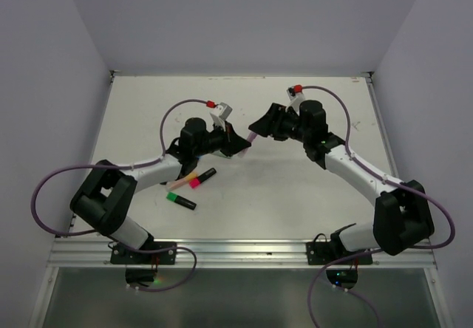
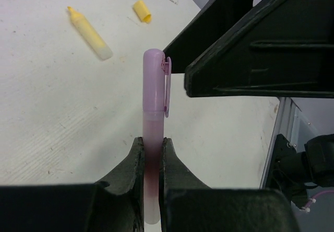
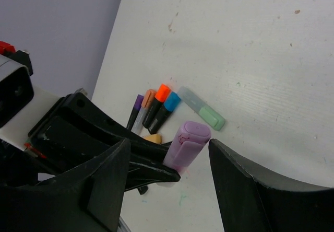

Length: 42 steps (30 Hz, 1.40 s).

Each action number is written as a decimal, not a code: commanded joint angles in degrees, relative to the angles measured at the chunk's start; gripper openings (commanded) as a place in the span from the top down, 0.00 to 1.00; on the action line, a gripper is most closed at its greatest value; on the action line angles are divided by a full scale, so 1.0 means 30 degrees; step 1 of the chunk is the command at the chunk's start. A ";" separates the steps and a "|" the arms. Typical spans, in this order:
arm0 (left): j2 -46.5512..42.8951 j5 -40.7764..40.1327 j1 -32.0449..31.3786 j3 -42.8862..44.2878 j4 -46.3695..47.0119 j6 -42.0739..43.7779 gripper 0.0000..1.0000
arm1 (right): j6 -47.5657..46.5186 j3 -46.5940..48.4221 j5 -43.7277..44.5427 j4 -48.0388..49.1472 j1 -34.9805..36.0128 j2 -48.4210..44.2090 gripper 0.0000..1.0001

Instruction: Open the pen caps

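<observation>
My left gripper point(image 2: 152, 143) is shut on the barrel of a pastel purple pen point(image 2: 152, 132) and holds it above the table. Its purple cap point(image 2: 154, 80), with a clip, points at the right gripper. In the right wrist view the cap point(image 3: 189, 140) sits between the spread fingers of my right gripper point(image 3: 168, 144), which is open around it without touching. In the top view the left gripper point(image 1: 240, 147) and right gripper point(image 1: 261, 128) meet at mid-table with the pen point(image 1: 253, 134) between them.
An uncapped yellow pen point(image 2: 90, 33) and its yellow cap point(image 2: 142, 11) lie on the table. Capped pens lie together: purple point(image 3: 135, 109), pale orange point(image 3: 147, 100), neon orange point(image 3: 160, 97), blue point(image 3: 169, 104), mint point(image 3: 204, 111). A pink-ended pen point(image 1: 201, 178) and a green-ended pen point(image 1: 180, 200) lie near the left arm.
</observation>
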 commanded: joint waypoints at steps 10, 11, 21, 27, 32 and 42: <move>-0.1334 -0.3191 -0.1262 -0.0123 0.0697 0.0288 1.00 | 0.0294 0.1004 0.2404 -0.0628 0.0573 0.0619 0.42; -0.1275 -0.3308 -0.1351 -0.0094 0.0610 0.0289 1.00 | 0.0352 0.1034 0.2462 -0.0569 0.0574 0.0793 0.44; -0.0953 -0.3690 -0.1937 0.0375 0.0228 0.0406 1.00 | 0.0733 0.1151 0.3572 -0.0245 0.0867 0.1235 1.00; -0.0308 -0.3047 -0.2172 0.0434 0.0140 0.0581 1.00 | 0.0850 0.0652 0.6617 -0.0010 0.0926 0.0765 1.00; 0.0335 -0.2490 -0.2377 0.0288 0.0490 0.0699 1.00 | 0.0851 0.1588 0.8379 -0.0248 0.0078 0.1701 1.00; 0.1478 -0.2576 -0.2377 0.0346 0.1341 0.0377 1.00 | 0.1144 0.3084 0.7970 0.0164 -0.3231 0.2993 1.00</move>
